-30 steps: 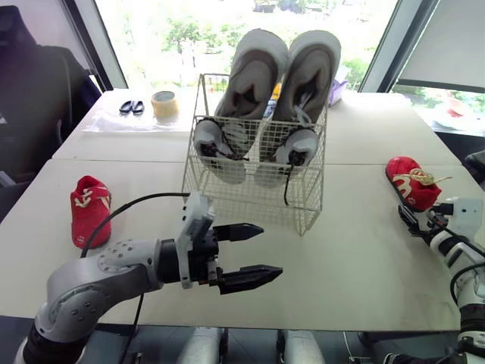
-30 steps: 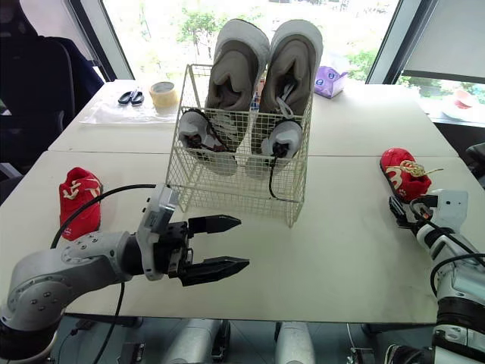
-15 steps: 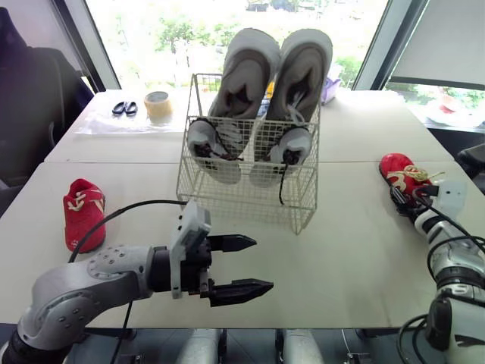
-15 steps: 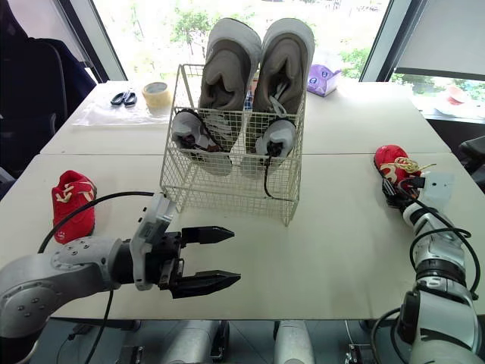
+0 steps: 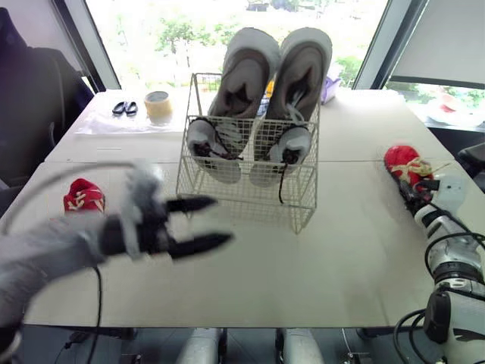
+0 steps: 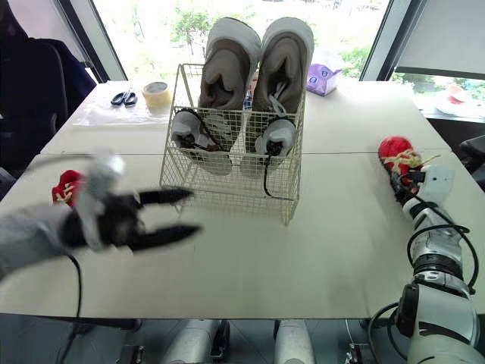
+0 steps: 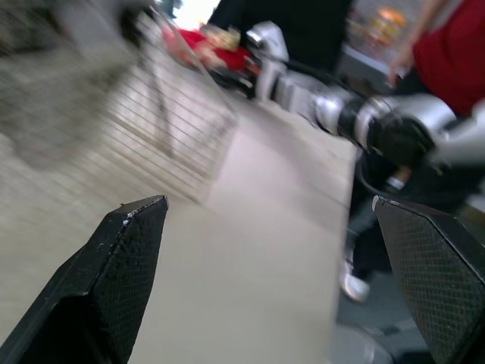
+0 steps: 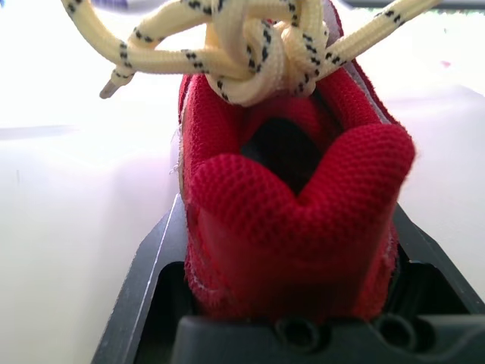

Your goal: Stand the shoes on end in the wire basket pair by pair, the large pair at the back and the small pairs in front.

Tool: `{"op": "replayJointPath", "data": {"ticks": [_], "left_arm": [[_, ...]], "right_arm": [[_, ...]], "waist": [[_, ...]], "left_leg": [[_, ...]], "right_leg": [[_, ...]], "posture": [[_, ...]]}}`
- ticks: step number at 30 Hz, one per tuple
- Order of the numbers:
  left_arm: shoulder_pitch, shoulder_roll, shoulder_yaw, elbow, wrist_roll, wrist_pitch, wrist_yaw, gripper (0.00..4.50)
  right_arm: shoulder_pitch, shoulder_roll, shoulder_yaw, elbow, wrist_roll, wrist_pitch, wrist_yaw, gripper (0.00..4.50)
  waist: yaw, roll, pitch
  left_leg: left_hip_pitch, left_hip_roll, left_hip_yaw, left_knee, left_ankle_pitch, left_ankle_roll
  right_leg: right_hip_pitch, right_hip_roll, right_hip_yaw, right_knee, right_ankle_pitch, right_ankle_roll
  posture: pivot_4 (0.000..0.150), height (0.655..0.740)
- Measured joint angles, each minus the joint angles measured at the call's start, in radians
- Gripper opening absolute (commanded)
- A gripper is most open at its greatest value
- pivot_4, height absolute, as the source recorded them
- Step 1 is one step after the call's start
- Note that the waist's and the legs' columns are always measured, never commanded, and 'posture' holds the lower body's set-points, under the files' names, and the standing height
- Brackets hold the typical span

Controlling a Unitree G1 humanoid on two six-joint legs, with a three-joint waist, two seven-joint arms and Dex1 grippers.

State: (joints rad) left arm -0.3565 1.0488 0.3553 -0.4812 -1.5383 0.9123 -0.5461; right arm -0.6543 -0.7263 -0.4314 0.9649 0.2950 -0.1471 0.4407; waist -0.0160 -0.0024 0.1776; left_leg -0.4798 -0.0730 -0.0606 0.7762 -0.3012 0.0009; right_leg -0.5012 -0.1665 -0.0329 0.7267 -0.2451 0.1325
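Daylight pouring through the windows (image 5: 189, 30) behind, glaring white; table (image 5: 341, 258) lying evenly lit, shadows falling soft; left gripper (image 5: 223, 219) smearing in motion blur

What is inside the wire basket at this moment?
Two large grey shoes stand on end at the back of the basket, and two small shoes stand in front of them. The small shoes only partly cover the large pair's lower ends.

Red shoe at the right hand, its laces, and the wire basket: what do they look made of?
The red shoe: knitted mesh fabric, matte; the weave's small cells show on the heel collar. The laces: braided cord, cream with dark flecks, probably cotton or polyester. The wire basket: thin metal wire grid with a pale, likely painted or plastic, coating.
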Motion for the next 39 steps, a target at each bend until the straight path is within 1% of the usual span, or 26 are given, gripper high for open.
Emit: {"op": "replayJointPath", "data": {"ticks": [1, 2, 4, 6, 8, 10, 12, 16, 21, 27, 32, 35, 39], "left_arm": [[-0.063, 0.032, 0.028, 0.088, -0.020, 0.004, -0.015, 4.50], [-0.120, 0.054, 0.055, 0.158, -0.025, 0.005, -0.027, 4.50], [-0.248, 0.047, 0.042, 0.259, -0.002, 0.001, -0.052, 4.50], [-0.411, -0.021, -0.027, 0.364, 0.074, -0.013, -0.062, 4.50], [-0.548, -0.101, -0.090, 0.480, 0.151, -0.029, -0.058, 4.50], [-0.653, -0.163, -0.127, 0.589, 0.205, -0.032, -0.071, 4.50], [-0.761, -0.210, -0.163, 0.700, 0.258, -0.020, -0.153, 4.50], [-0.916, -0.226, -0.225, 0.839, 0.346, 0.045, -0.361, 4.50], [-1.017, -0.237, -0.252, 0.957, 0.443, 0.104, -0.536, 4.50], [-1.080, -0.298, -0.301, 1.021, 0.576, 0.104, -0.647, 4.50], [-1.145, -0.323, -0.303, 1.107, 0.653, 0.110, -0.719, 4.50], [-1.169, -0.324, -0.303, 1.113, 0.681, 0.121, -0.772, 4.50], [-1.169, -0.324, -0.305, 1.115, 0.721, 0.130, -0.831, 4.50]], "right_arm": [[-0.045, -0.033, -0.006, -0.047, 0.009, 0.013, 0.001, 2.02], [-0.099, -0.065, -0.013, -0.108, 0.022, 0.018, 0.001, 2.02], [-0.212, -0.123, -0.011, -0.228, 0.042, 0.037, 0.026, 2.02], [-0.336, -0.144, 0.018, -0.348, 0.061, 0.055, 0.086, 2.02], [-0.409, -0.140, 0.075, -0.467, 0.081, 0.087, 0.157, 2.02], [-0.442, -0.116, 0.132, -0.565, 0.105, 0.139, 0.218, 2.02], [-0.452, -0.091, 0.192, -0.667, 0.139, 0.218, 0.287, 2.02], [-0.454, -0.065, 0.306, -0.837, 0.165, 0.311, 0.391, 2.02], [-0.454, -0.055, 0.336, -0.946, 0.179, 0.352, 0.443, 2.02], [-0.450, -0.035, 0.374, -1.061, 0.181, 0.375, 0.473, 2.02], [-0.433, -0.034, 0.393, -1.084, 0.156, 0.377, 0.502, 2.02], [-0.425, -0.030, 0.429, -1.089, 0.129, 0.357, 0.524, 2.02], [-0.423, -0.029, 0.434, -1.085, 0.089, 0.314, 0.533, 2.02]], "waist": [[-0.002, 0.005, 0.003], [-0.004, 0.008, 0.004], [-0.008, 0.007, 0.003], [-0.005, 0.004, 0.002], [-0.005, -0.003, 0.000], [-0.006, -0.007, 0.000], [-0.006, -0.008, 0.000], [-0.007, -0.008, 0.001], [-0.003, -0.009, 0.001], [-0.004, -0.009, 0.001], [-0.008, -0.010, 0.001], [-0.010, -0.010, 0.001], [-0.010, -0.010, 0.001]], "left_leg": [[-0.001, -0.001, 0.002, 0.001, 0.000, 0.001], [-0.001, -0.001, 0.003, 0.001, -0.001, 0.002], [0.002, 0.000, 0.003, 0.001, -0.003, 0.005], [0.003, 0.002, 0.000, -0.001, -0.004, 0.006], [0.002, 0.002, -0.002, -0.001, -0.004, 0.006], [0.002, 0.002, -0.003, -0.001, -0.004, 0.006], [0.000, 0.000, -0.002, 0.000, -0.004, 0.005], [0.000, -0.001, -0.001, -0.002, -0.003, 0.005], [0.001, -0.001, -0.001, -0.004, -0.002, 0.003], [0.002, -0.001, -0.001, -0.004, -0.002, 0.003], [0.001, -0.001, -0.001, -0.005, -0.002, 0.003], [0.001, -0.001, -0.001, -0.005, -0.002, 0.003], [0.001, -0.001, -0.001, -0.005, -0.002, 0.003]], "right_leg": [[-0.002, 0.000, 0.001, 0.002, -0.001, 0.001], [-0.003, -0.001, 0.003, 0.003, -0.001, 0.003], [-0.002, 0.000, 0.003, 0.008, -0.006, 0.004], [-0.002, 0.001, 0.000, 0.010, -0.007, 0.004], [-0.003, 0.002, -0.001, 0.013, -0.007, 0.003], [-0.003, 0.002, -0.002, 0.012, -0.007, 0.003], [-0.003, 0.001, -0.002, 0.010, -0.007, 0.004], [-0.004, 0.000, -0.001, 0.007, -0.006, 0.005], [-0.004, 0.000, -0.001, 0.007, -0.006, 0.006], [-0.004, 0.000, 0.000, 0.008, -0.006, 0.005], [-0.004, 0.000, 0.000, 0.007, -0.006, 0.006], [-0.005, 0.000, 0.000, 0.008, -0.006, 0.006], [-0.005, 0.000, 0.000, 0.008, -0.006, 0.006]], "posture": [[0.150, 0.6563], [0.150, 0.6563], [0.150, 0.6563], [0.150, 0.6563], [0.150, 0.6563], [0.150, 0.6563], [0.150, 0.6563], [0.150, 0.6563], [0.150, 0.6563], [0.150, 0.6563], [0.150, 0.6563], [0.150, 0.6563], [0.150, 0.6563]]}}
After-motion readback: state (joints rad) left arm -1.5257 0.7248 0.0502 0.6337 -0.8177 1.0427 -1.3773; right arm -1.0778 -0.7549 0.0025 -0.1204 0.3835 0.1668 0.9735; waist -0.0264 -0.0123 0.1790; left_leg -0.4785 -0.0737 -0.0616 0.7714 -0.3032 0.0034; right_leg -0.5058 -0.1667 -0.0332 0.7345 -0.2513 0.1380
